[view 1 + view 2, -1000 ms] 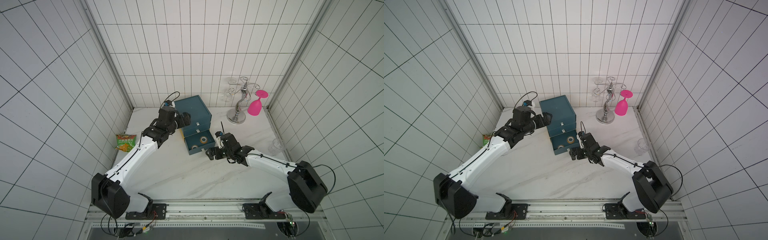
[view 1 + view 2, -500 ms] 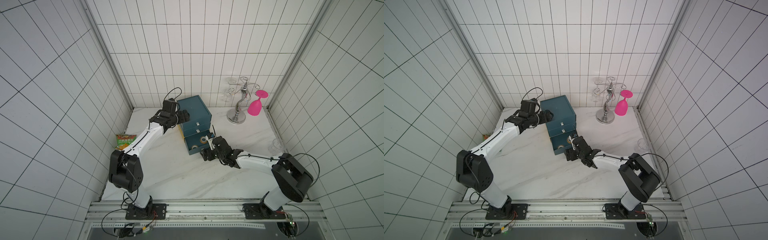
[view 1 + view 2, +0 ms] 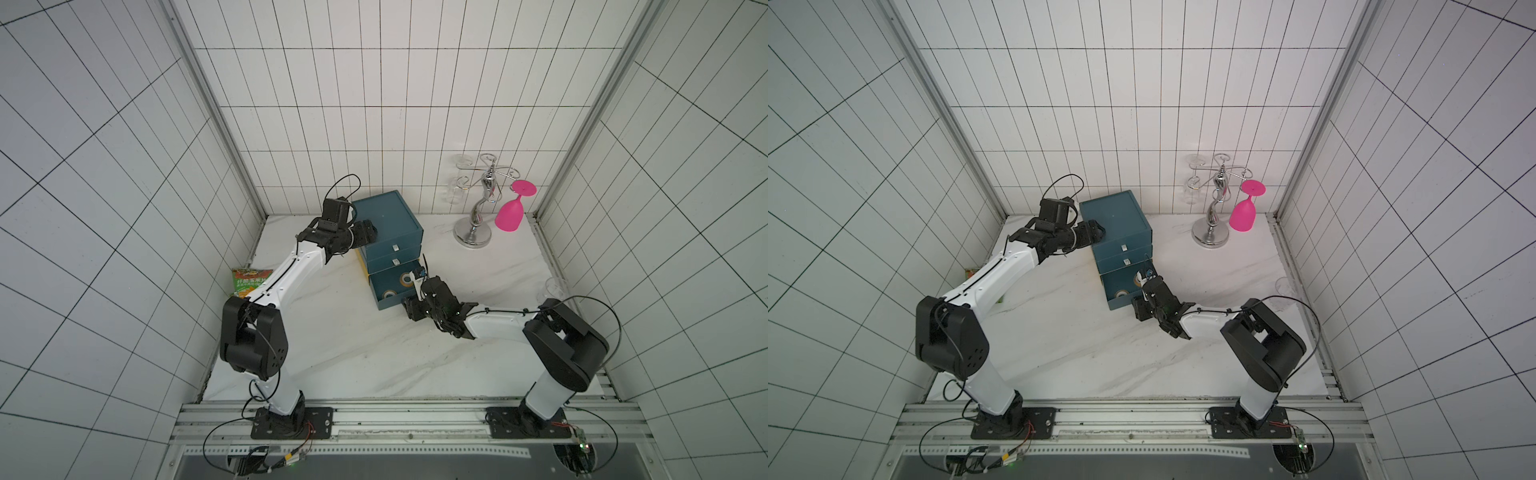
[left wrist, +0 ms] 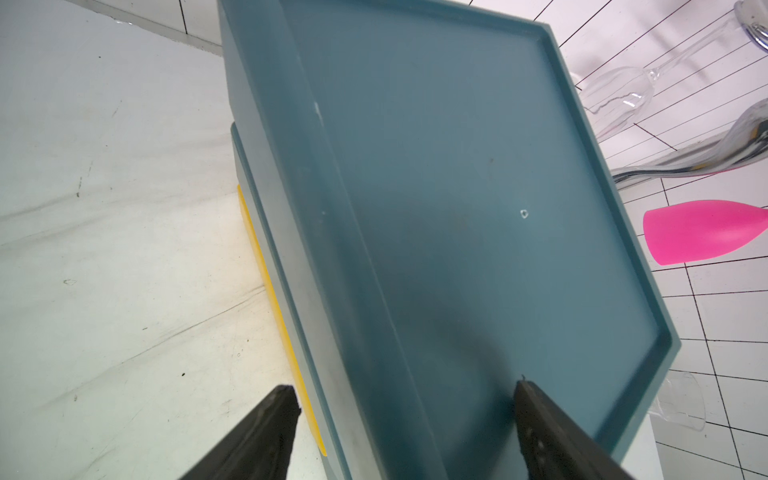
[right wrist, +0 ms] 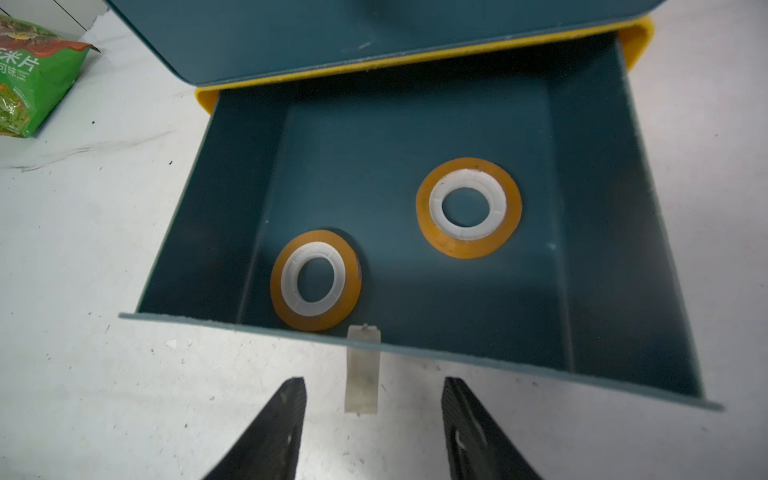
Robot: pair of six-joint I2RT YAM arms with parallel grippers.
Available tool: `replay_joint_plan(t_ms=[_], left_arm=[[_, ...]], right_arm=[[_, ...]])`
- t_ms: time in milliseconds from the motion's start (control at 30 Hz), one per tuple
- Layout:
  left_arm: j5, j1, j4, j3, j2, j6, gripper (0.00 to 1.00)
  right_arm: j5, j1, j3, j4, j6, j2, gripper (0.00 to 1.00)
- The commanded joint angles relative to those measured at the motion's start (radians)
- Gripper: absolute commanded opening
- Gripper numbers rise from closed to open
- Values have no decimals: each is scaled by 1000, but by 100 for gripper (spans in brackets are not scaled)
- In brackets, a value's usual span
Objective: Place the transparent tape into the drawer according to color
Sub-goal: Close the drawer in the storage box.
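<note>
Far L: green snack bag [image 3: 249, 280]. L gripper [image 4: 405, 390] at top edge of drawer chest [image 3: 384, 218], jaws apart, straddling it. Btm drawer [image 5: 199, 199] pulled out, two orange-yellow tape rolls [image 5: 311, 322] [image 5: 467, 248] flat inside, apart. R gripper [image 5: 374, 380] facing pull [image 5: 362, 365], jaws apart, pull between, untouched. Far R: glass rack [image 3: 478, 216] w/ pink glass [image 3: 509, 214].

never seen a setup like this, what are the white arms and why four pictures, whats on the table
Two white robot arms stand at a marble table. Two pictures look down from overhead; two come from wrist cameras. On the table: a teal chest, a snack bag, a glass stand with a pink glass. The chest's bottom drawer is open, two orange tape rolls inside. The left gripper, a two-finger claw, straddles the chest's top edge; the right gripper flanks the drawer's pull. Both are open, holding nothing.
</note>
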Motion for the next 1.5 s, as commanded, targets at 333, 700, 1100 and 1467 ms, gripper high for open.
replay_joint_plan(t_ms=[333,700,1100,1467], left_arm=[[55,4,-83,42,41,39,84],[84,4,-94,45,62,45,83],[112,4,-121,64,76,49,83],[138,4,-137,63,86,51,82]], right_arm=[[72,11,47,152,-33,82,52],[65,-13,134,185,-56,160,49],[41,-38,258,193,-83,249,47],[32,-46,336,181,-85,315,46]])
